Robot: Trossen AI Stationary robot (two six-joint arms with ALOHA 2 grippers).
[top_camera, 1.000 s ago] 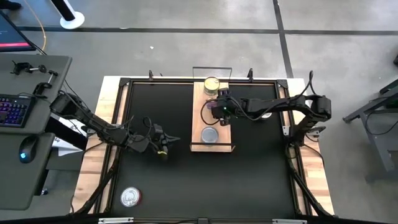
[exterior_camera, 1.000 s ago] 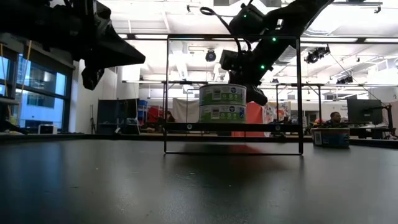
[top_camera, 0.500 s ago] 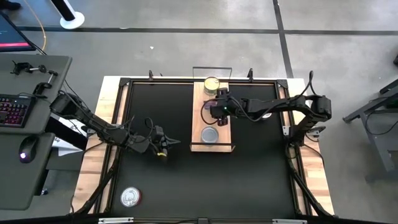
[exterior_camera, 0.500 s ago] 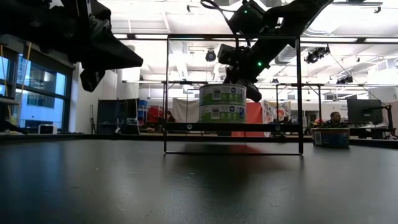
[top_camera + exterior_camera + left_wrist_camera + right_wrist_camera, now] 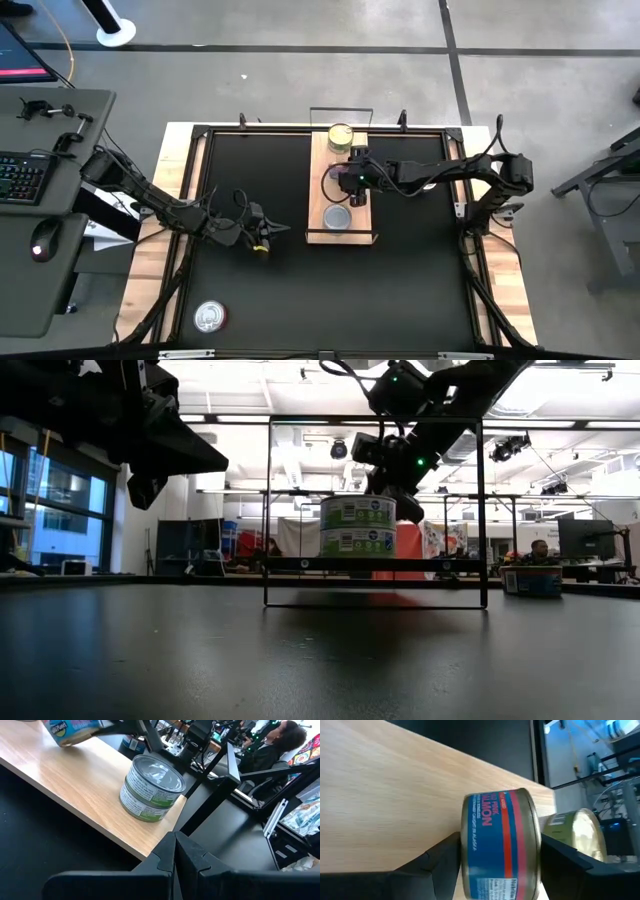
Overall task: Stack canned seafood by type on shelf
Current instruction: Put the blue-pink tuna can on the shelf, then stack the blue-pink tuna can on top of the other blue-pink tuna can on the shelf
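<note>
Black right pincer (image 5: 340,183) above shelf (image 5: 318,228)

light: bright, even, from ceiling lamps (image 5: 250,418) seen in the low view
glare: ceiling lamps wash out
shadows: arms silhouetted dark
blur: near tabletop (image 5: 200,660) soft; blue tin (image 5: 500,840) slightly blurred

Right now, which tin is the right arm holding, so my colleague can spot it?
Find the light-wood shelf in the middle of the black table. Over it, the right gripper holds a blue pink-salmon can with a red band between its fingers. Its neighbours carry green labels or a gold lid.
</note>
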